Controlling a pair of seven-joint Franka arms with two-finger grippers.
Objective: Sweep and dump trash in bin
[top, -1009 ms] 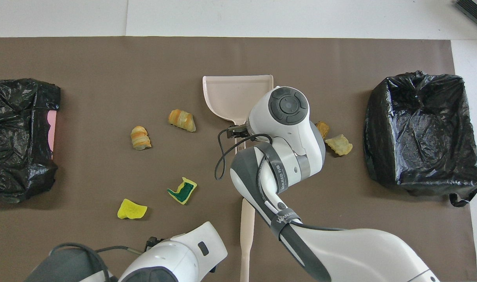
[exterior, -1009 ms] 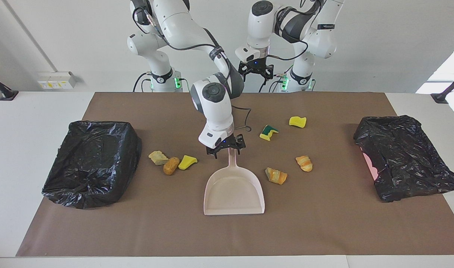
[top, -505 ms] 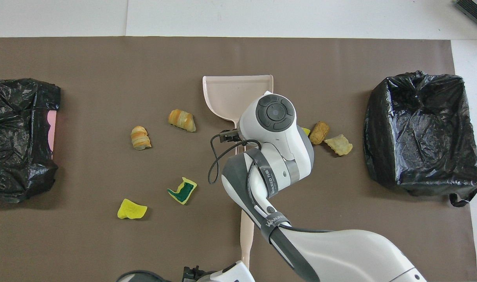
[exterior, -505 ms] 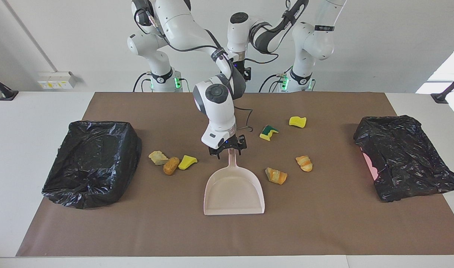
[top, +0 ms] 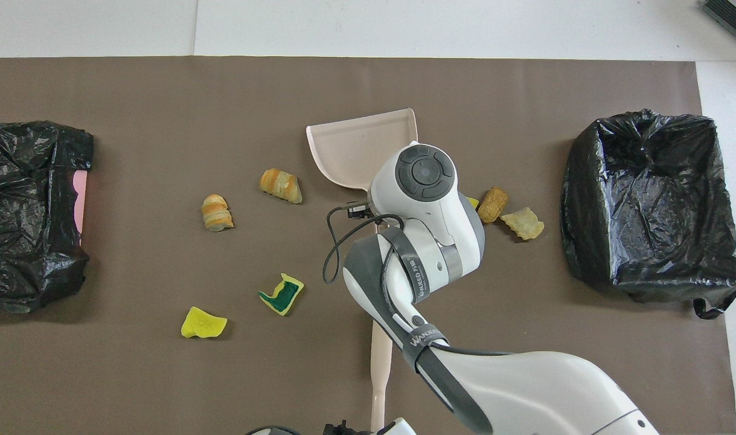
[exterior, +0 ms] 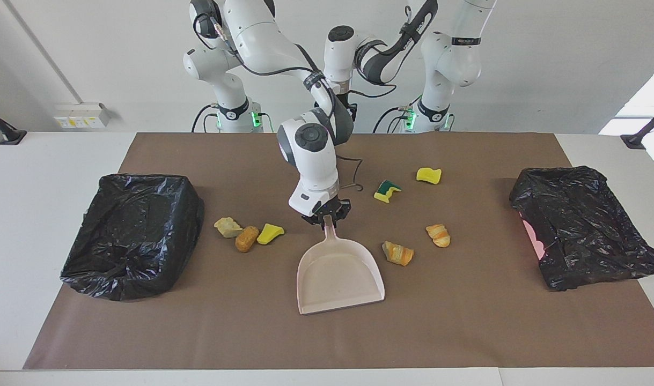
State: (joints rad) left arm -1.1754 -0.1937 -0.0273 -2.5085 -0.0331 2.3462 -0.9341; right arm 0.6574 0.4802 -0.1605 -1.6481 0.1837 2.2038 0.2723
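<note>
My right gripper (exterior: 327,213) is shut on the handle of the pale pink dustpan (exterior: 340,276), which lies on the brown mat with its mouth turned slightly askew. Several bits of trash lie around it: a beige lump (exterior: 228,227), a brown lump (exterior: 246,238) and a yellow sponge (exterior: 270,232) toward the right arm's end; two bread pieces (exterior: 397,253) (exterior: 438,235), a green-topped sponge (exterior: 387,190) and a yellow sponge (exterior: 428,175) toward the left arm's end. The brush's beige handle (top: 377,362) shows nearer the robots; its bristles are hidden. My left gripper (top: 343,428) sits beside that handle's end.
A black-bagged bin (exterior: 133,233) stands at the right arm's end of the mat. Another one (exterior: 581,225) stands at the left arm's end, with pink showing at its torn side. The right arm's elbow and cable hang over the mat's middle.
My right gripper closed on the dustpan handle and the pan's mouth swung slightly. The left arm swung across and down to the brush handle's end.
</note>
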